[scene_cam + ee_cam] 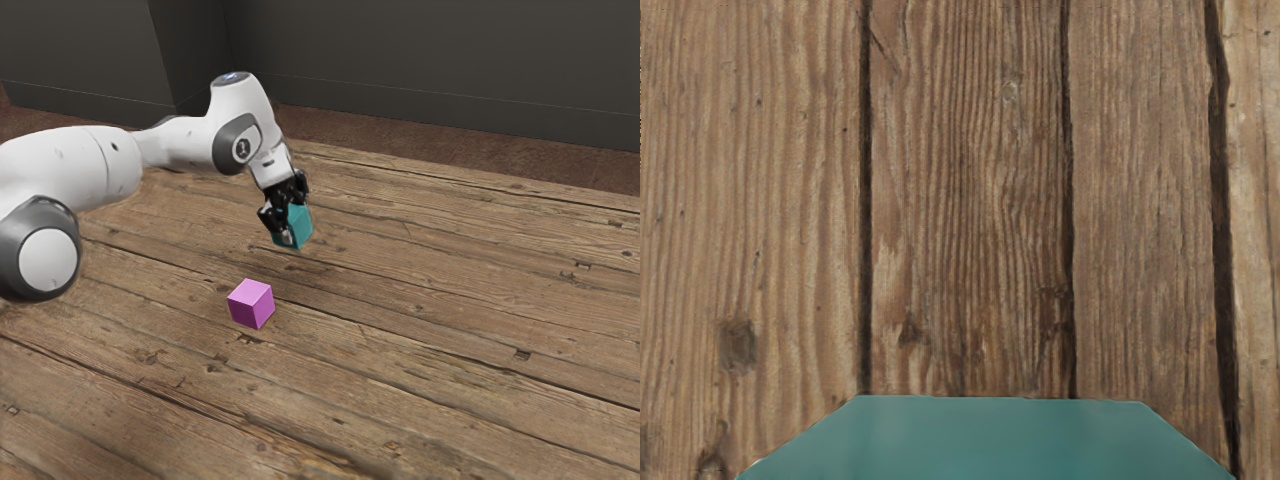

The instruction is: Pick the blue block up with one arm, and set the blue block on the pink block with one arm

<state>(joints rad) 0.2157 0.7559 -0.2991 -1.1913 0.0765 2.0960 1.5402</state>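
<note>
My black gripper (291, 228) is shut on the blue-green block (299, 225) and holds it in the air above the wooden table. The pink block (250, 303) rests on the planks below the held block, nearer the front and a bit toward the exterior view's left. There is a clear gap between the two blocks. In the wrist view the held block (990, 440) appears as a wide teal shape just under my hand, with bare planks beyond it.
The wooden plank table (450, 330) stretches wide around both blocks, with open room toward the exterior view's right and front. A dark wall (420, 50) runs behind the table's far edge. My white arm (90, 170) comes in from the exterior view's left.
</note>
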